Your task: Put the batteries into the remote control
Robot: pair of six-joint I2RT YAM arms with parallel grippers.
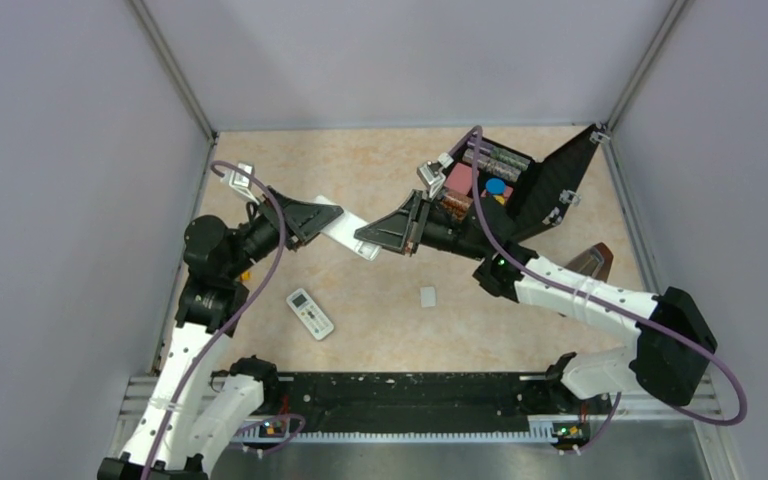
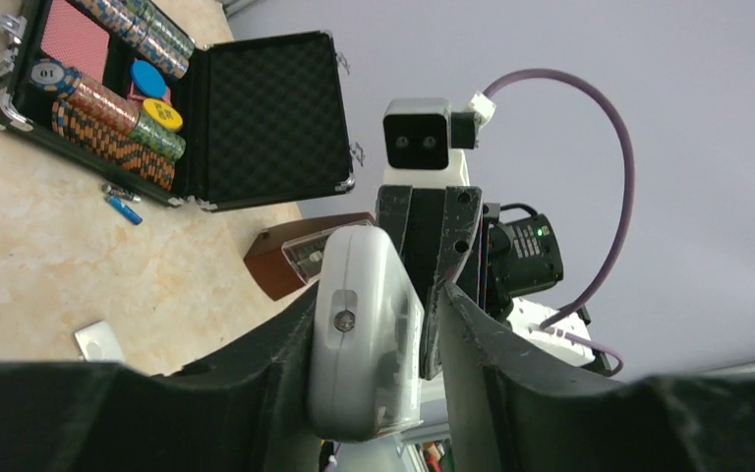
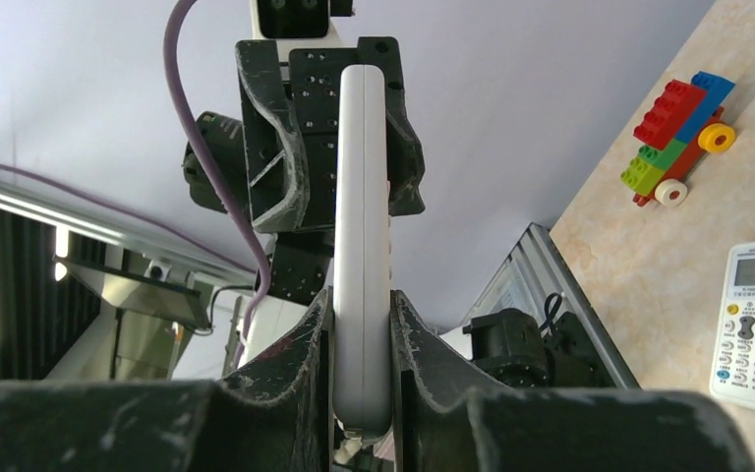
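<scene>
Jaws of the right gripper clamped on the slim white rectangular remote control, one dark finger flat against each face, remote seen edge-on in that wrist view. Left gripper sits at the remote's other end, jaws partly open: one finger touches the remote, a clear gap shows on the other side (no squeeze from this one). From above, both grippers meet nose to nose with the remote bridging them, off the beige marbled tabletop.

Landmark: open black foam-lined case.
- Held remote is left of the case, near it, not touching.
- Inside the case: stacks of striped poker chips and a round blue chip.
- Tiny blue cylinder batteries lie on the tabletop just beside the case's tray edge, outside it, well apart from the remote.
- Small white flat piece lies nearer the arm bases than the case, apart from it.
- Brown wooden block sits just beside the case lid, on its near side.
- White-faced remote with small display lies well left of the case, face up.
- Coloured toy-brick vehicle shows clearly only in the right wrist view; it lies far left of the case.
</scene>
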